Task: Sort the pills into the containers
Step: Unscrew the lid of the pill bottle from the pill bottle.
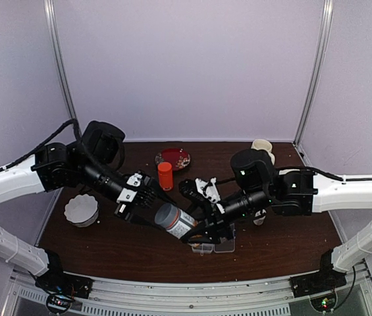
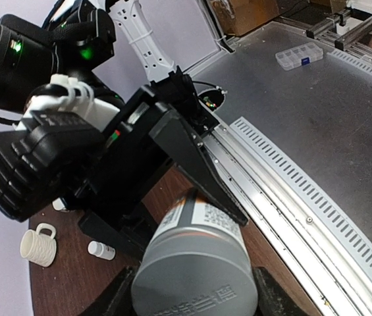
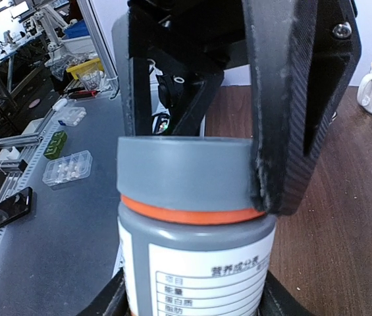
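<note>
A grey pill bottle [image 1: 174,222] with a white label and an orange ring under its grey cap [image 3: 186,171] hangs tilted above the table's front middle. My left gripper [image 1: 160,212] is shut on the cap, whose flat end shows at the bottom middle of the left wrist view [image 2: 195,289]. My right gripper [image 1: 195,230] is shut on the labelled body [image 3: 195,283], seen from the other end. The clear organiser box with the containers [image 1: 213,247] lies on the table just below the right gripper, partly covered by it. No pills can be made out.
An orange bottle [image 1: 165,175] stands before a red plate [image 1: 172,158] at the back middle. A white fluted cup [image 1: 81,209] sits at the left, a white mug [image 1: 263,146] at the back right. A small white bottle [image 2: 101,250] lies under the right arm.
</note>
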